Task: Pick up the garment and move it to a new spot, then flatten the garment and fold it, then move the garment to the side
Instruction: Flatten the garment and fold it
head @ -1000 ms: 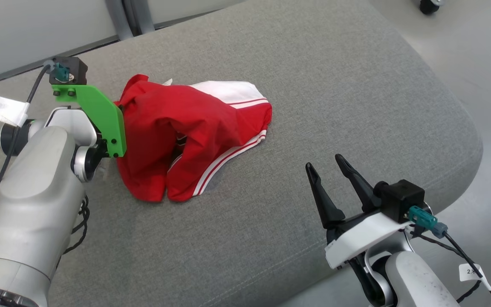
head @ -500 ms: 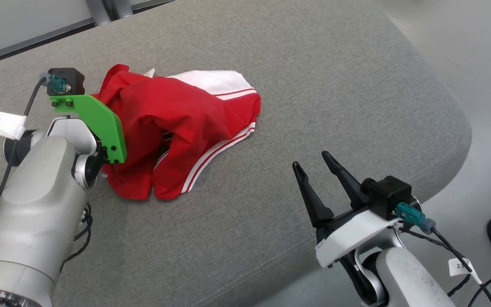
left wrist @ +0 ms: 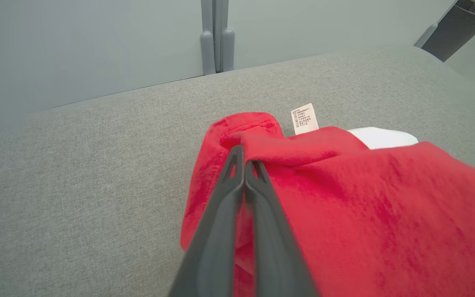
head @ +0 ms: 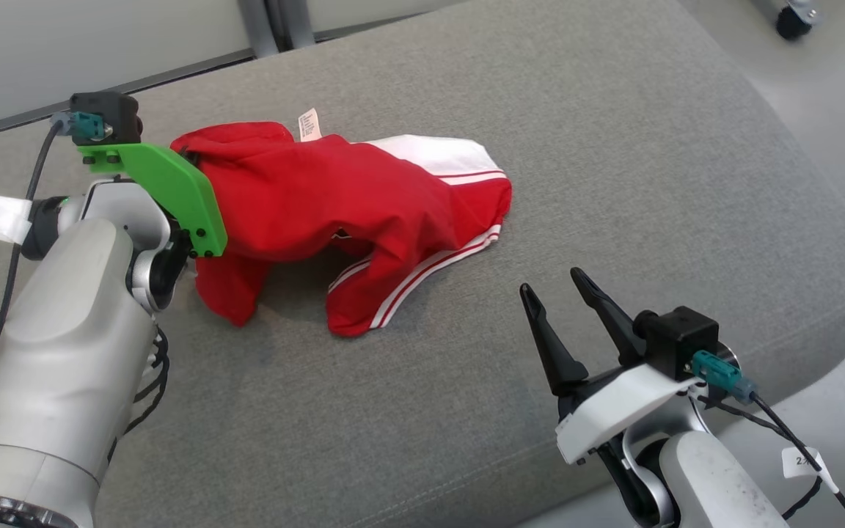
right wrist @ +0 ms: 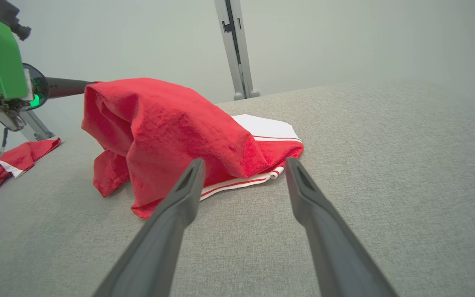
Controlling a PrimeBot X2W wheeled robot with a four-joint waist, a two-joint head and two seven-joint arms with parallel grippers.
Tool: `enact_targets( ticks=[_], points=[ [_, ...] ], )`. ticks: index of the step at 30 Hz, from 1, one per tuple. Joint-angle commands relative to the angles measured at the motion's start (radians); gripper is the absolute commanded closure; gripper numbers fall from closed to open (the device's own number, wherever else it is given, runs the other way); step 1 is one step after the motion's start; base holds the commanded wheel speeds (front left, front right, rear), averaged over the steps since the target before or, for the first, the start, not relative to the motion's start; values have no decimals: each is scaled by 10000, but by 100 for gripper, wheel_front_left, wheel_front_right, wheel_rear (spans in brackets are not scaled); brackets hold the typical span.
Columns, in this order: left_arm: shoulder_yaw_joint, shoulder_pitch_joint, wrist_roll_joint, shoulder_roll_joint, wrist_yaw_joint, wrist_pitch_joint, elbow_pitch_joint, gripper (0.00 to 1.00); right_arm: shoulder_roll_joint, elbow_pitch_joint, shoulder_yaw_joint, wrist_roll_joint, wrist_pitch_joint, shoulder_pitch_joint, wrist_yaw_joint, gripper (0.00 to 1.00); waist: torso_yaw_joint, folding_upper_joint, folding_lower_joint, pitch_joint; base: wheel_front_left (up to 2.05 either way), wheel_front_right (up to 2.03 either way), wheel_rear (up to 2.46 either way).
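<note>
Two dark fingers of the right gripper [head: 551, 281] stand spread wide and empty near the front right edge of a grey upholstered bench [head: 650, 147], pointing away from the robot. Just beyond them and to their left lies the red garment with white stripes [head: 342, 198], apart from these fingers. Its long axis runs left to right across the bench. Its right end, with a white panel and striped hem, rests on the fabric. Its left end is raised clear of the bench, with two red flaps hanging down. There the left gripper [left wrist: 243, 159] has its fingers pressed together, pinching a fold of red cloth at the raised edge. In the head view a green bracket [head: 166, 191] hides that grip. The left arm appears to be carrying the garment, while the right gripper is nearer the resting end. Farthest back, a white care label [head: 309, 125] sticks up from the garment.
</note>
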Motion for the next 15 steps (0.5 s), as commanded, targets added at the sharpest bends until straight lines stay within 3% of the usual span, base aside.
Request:
enact_targets(
  ticks=[1,7,15],
  points=[
    [-75,190,-4,41,-52,66,-223,100,-20,-41,-72,-62,59,169,1,0,851,0,-1,-591,0,0,0],
    [-222,1255,-179,360,63,541,-1463,100,-23,-106,-272,-76,167,450,1,0,1745,0,-1,-1126,0,0,0],
    [-265,3535,-621,1138,836,1672,-4023,100,-23,-187,-486,-16,293,823,1,0,2506,0,-1,-1674,0,0,0]
  ],
)
